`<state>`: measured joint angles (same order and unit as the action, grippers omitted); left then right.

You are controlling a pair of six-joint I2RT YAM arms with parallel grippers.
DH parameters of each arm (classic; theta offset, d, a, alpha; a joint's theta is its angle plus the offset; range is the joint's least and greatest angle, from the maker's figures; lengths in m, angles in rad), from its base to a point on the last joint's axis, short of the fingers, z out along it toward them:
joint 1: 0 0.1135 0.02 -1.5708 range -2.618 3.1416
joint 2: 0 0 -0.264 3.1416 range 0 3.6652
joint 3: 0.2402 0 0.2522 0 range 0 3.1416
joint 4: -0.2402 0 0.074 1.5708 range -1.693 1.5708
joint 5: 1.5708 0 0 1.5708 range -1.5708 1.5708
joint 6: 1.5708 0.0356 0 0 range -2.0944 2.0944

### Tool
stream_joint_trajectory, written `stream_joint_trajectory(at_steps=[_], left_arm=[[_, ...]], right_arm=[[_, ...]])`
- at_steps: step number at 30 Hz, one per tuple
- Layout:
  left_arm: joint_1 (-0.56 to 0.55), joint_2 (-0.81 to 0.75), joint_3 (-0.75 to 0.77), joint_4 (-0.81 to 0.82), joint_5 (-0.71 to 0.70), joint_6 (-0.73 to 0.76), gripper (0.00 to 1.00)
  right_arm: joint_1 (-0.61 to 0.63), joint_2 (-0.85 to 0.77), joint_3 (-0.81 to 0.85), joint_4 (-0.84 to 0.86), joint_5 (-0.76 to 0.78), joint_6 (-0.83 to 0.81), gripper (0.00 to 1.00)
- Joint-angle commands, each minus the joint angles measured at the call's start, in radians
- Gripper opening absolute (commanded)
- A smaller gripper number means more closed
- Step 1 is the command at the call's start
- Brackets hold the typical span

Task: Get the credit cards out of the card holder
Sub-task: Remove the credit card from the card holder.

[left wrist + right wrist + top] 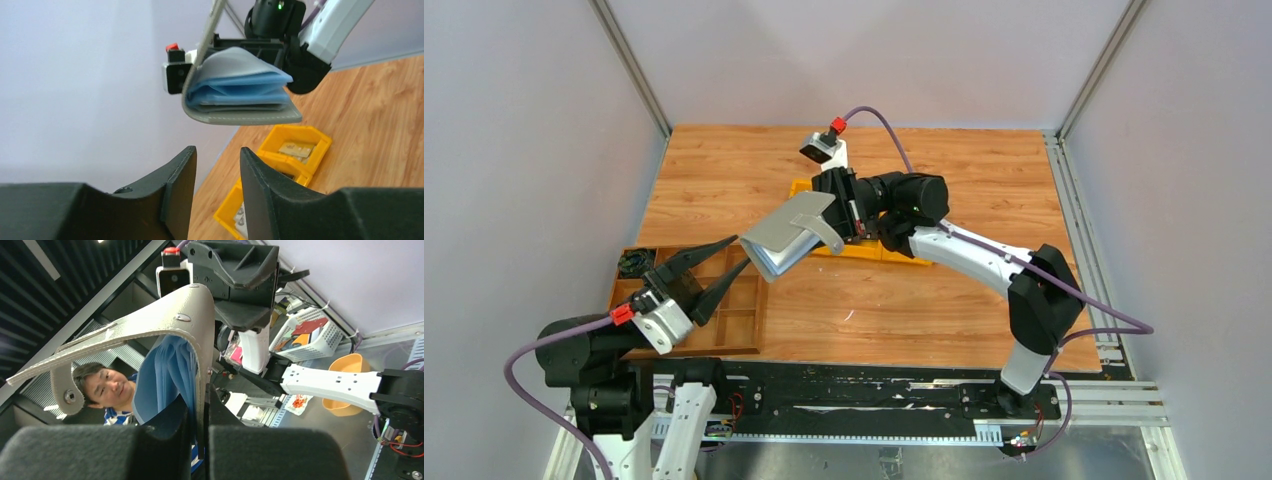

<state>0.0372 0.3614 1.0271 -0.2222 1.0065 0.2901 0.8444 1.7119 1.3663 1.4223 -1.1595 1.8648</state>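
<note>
The top camera looks steeply down from above and behind the arm bases, taking in the whole table (924,300). The left wrist camera peers along the left pincer (217,156), tilted upward, near the card holder (240,92). The right wrist camera sits close behind the right pincer (200,407), facing up toward the ceiling. All three views share the card holder.

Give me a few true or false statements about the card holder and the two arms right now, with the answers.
1. The right end effector holds the card holder clear of the table. True.
2. The left end effector grips the card holder. False: its jaws stand apart just short of it, holding nothing.
3. The card holder is fastened shut. False: it hangs open, its tab loose.
4. A tan card lies in a yellow bin. True.
</note>
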Motion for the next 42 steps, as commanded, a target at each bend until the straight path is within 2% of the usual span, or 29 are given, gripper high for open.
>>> stream_joint_trajectory(at_steps=[1,6,10,12,16,20,22,26,29,32,35,36,38,42], left_arm=[[0.002,0.024,0.024,0.151,0.041,-0.193,0.43],[0.002,0.051,0.048,0.207,0.125,-0.284,0.45],[0.003,0.048,0.057,0.206,0.190,-0.257,0.52],[0.003,0.045,0.074,0.148,0.223,-0.183,0.56],[0.002,0.058,0.153,-0.167,0.279,0.112,0.62],[0.003,0.061,0.170,-0.197,0.311,0.177,0.63],[0.003,0.060,0.175,-0.198,0.325,0.195,0.61],[0.003,0.057,0.170,-0.197,0.340,0.219,0.50],[0.003,0.056,0.166,-0.197,0.347,0.225,0.45],[0.004,0.058,0.163,-0.198,0.349,0.224,0.40],[0.003,0.051,0.136,-0.197,0.335,0.217,0.39],[0.003,0.047,0.125,-0.197,0.322,0.216,0.43],[0.003,0.027,0.091,-0.211,0.283,0.204,0.59],[0.004,0.018,0.072,-0.319,0.278,0.162,0.74]], right_arm=[[0.034,0.018,0.065,0.169,-0.056,0.105,0.00],[0.094,0.077,0.128,0.174,-0.080,0.138,0.00],[0.129,0.132,0.180,0.175,-0.093,0.179,0.00],[0.134,0.153,0.198,0.174,-0.093,0.205,0.00],[0.137,0.178,0.214,0.174,-0.089,0.236,0.00],[0.143,0.201,0.208,0.173,-0.099,0.259,0.00],[0.143,0.211,0.193,0.172,-0.096,0.267,0.00],[0.145,0.229,0.189,0.173,-0.096,0.283,0.00],[0.145,0.232,0.191,0.172,-0.107,0.294,0.01],[0.144,0.233,0.196,0.172,-0.107,0.297,0.08],[0.135,0.230,0.192,0.173,-0.095,0.293,0.09],[0.128,0.226,0.186,0.173,-0.090,0.290,0.08],[0.111,0.213,0.165,0.173,-0.076,0.285,0.03],[0.050,0.176,0.108,0.168,-0.076,0.267,0.01]])
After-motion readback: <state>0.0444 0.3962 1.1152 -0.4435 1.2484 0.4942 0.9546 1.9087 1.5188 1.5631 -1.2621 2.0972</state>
